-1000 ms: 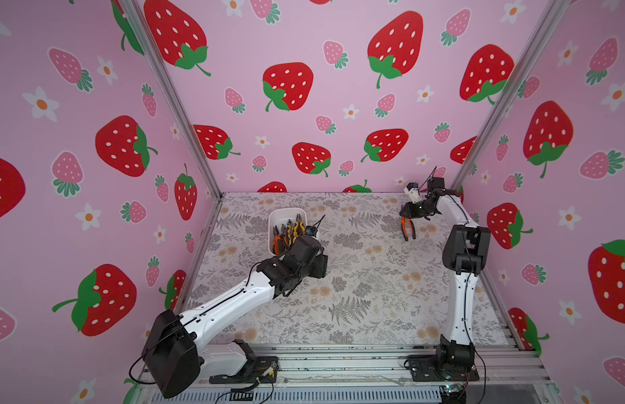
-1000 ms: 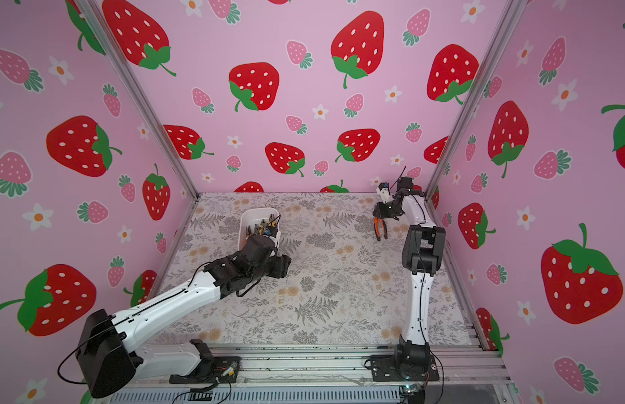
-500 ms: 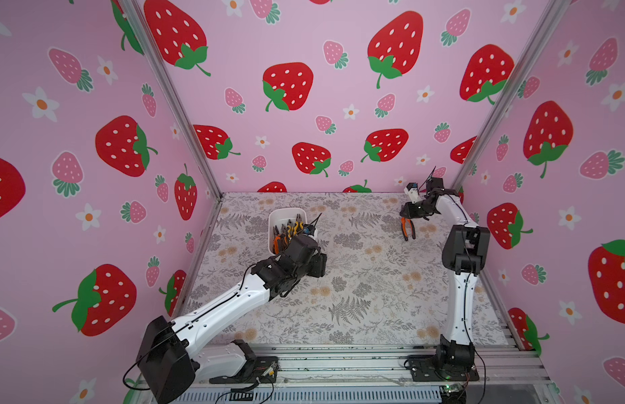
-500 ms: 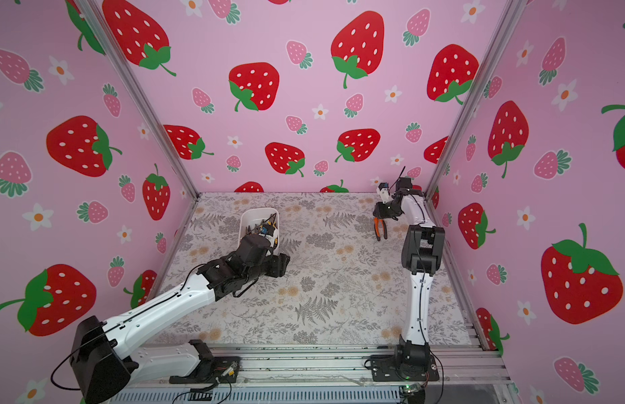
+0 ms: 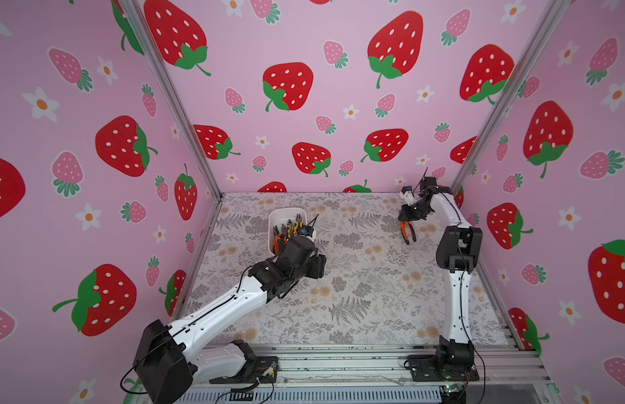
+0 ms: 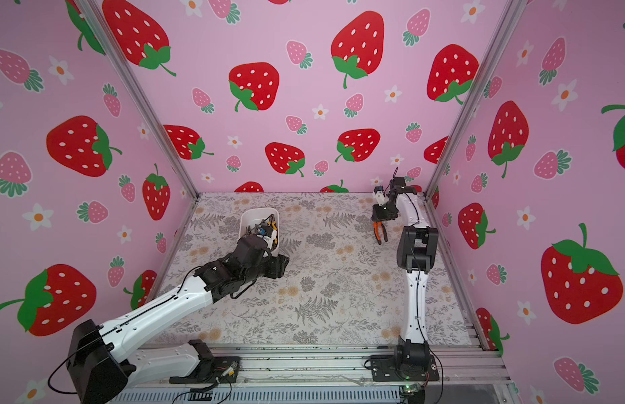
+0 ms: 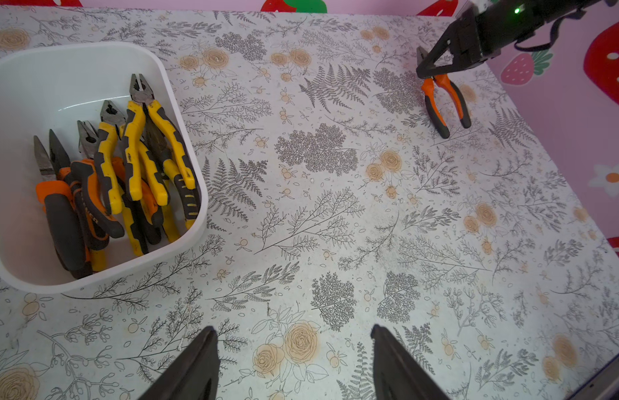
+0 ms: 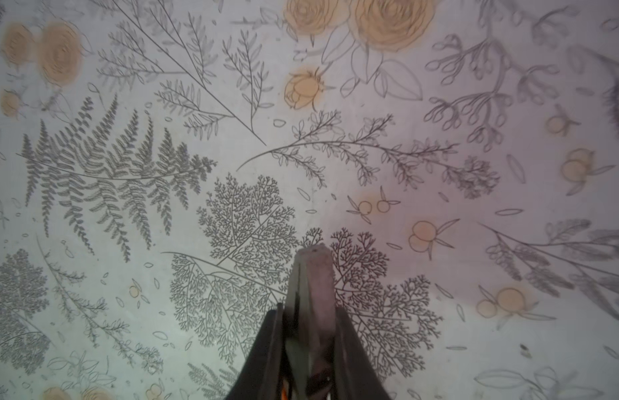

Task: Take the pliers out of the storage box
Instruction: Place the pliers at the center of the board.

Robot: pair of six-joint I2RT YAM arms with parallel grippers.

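Status: one pair of orange-handled pliers [image 7: 434,110] is out of the white storage box [image 7: 58,79]. The right jaws are clamped on its metal nose, and the wrist view shows the nose pinched tight between them. The pair hangs handles-down over the far right of the floral surface [image 7: 335,207], close to the side wall. The handle tips are at or just above the surface; contact cannot be confirmed.

The other pliers [image 7: 128,166] lie heaped in the box at the far left of the surface, noses pointing one way and yellow and orange handles crossed over each other. The left jaws stand wide apart with nothing between them, hovering over bare surface just beside the box.

Hazards, as judged from here:

1. Slip at the right jaws. The grip is on smooth, tapered metal, not on the rubber handles. A jolt may let the pair slide out.
2. Uncontrolled release. If the jaws part while the handle tips are off the surface, the pair will probably topple or bounce. It may come to rest against the side wall, where it is hard to reach.
3. Tangled heap. The handles overlap. Lifting one pair may drag a neighbour up and drop it.
4. Box movement. The box looks light. A snagged pair or a jaw catching the rim may tip or slide it.
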